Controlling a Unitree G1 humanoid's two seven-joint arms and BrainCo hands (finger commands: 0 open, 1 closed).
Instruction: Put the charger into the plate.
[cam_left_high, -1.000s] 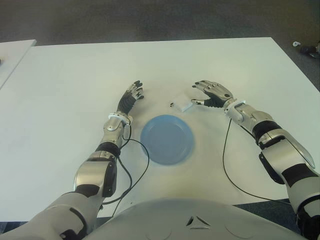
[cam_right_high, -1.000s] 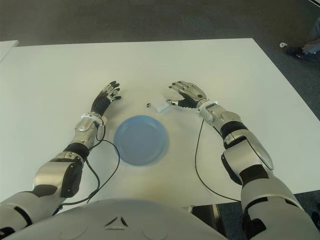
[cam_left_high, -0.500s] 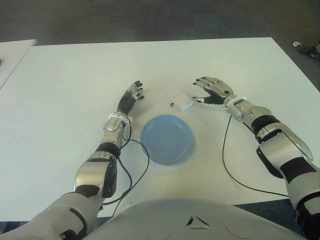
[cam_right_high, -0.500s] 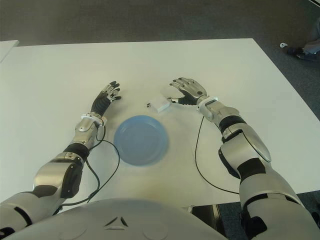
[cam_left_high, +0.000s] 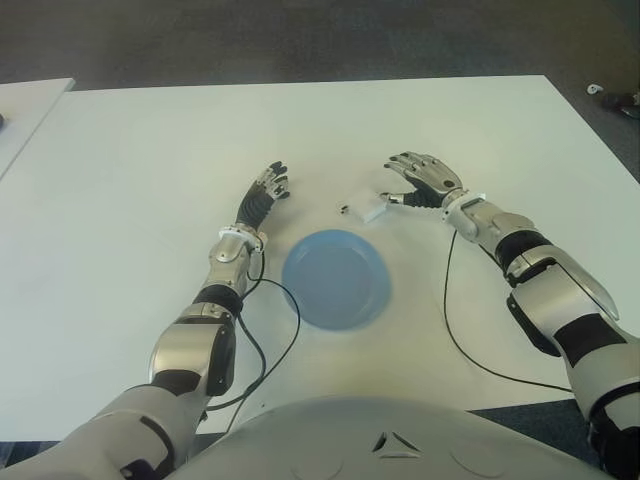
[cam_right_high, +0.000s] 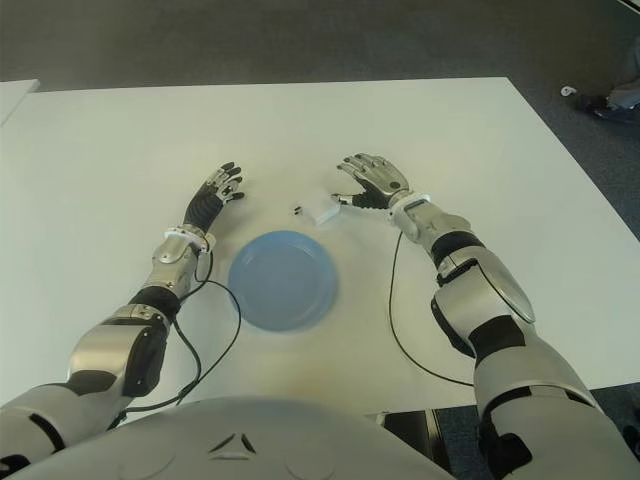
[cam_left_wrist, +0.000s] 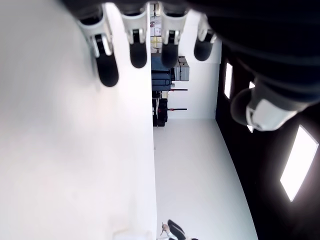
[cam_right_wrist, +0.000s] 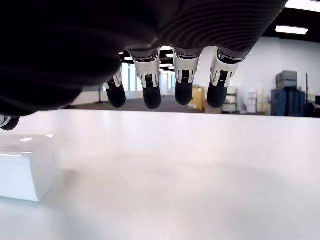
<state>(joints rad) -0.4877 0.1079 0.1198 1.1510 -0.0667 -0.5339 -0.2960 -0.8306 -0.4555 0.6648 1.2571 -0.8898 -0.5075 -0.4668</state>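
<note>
A small white charger (cam_left_high: 370, 208) lies on the white table (cam_left_high: 130, 170), just beyond the far right rim of a round blue plate (cam_left_high: 334, 278). My right hand (cam_left_high: 420, 182) hovers immediately right of the charger with its fingers spread, its thumb close to the block's edge. In the right wrist view the charger (cam_right_wrist: 25, 170) shows as a white block beside the thumb, under the extended fingers (cam_right_wrist: 184, 82), and nothing is held. My left hand (cam_left_high: 263, 190) shows left of the plate, fingers stretched out and empty.
A black cable (cam_left_high: 270, 345) runs along my left arm and another (cam_left_high: 460, 330) loops on the table by my right forearm. A second white table edge (cam_left_high: 25, 105) shows at far left. Dark carpet lies beyond the table.
My right hand has shifted slightly farther from me and leftward, closing in on the charger. The charger, plate and left hand have stayed put.
</note>
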